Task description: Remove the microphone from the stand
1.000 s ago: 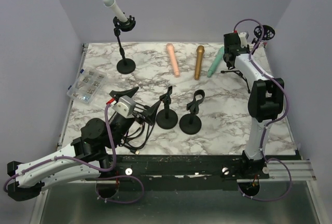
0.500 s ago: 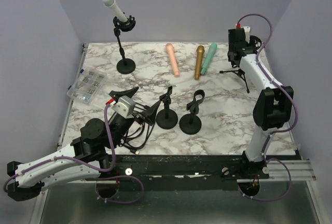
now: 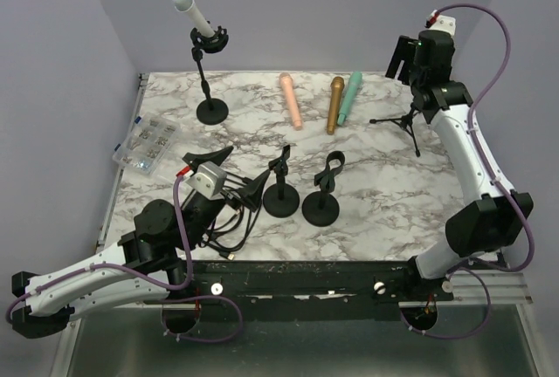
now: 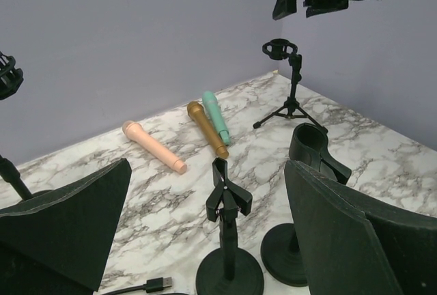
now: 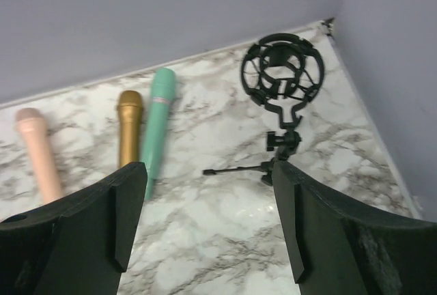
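A white microphone sits tilted in the clip of a black round-base stand at the back left. A green microphone lies flat beside a gold one and a pink one. My right gripper hangs open and empty, high over the back right, above a tripod stand whose shock mount is empty. My left gripper is open and empty at the near left, facing two empty stands.
Two empty black clip stands stand mid-table. A clear plastic parts box lies at the left edge. Black cables are tangled near the front left. Purple walls close the back and sides.
My right gripper opened, let the green microphone go onto the table beside the gold one, then rose up and back. The left arm has not moved.
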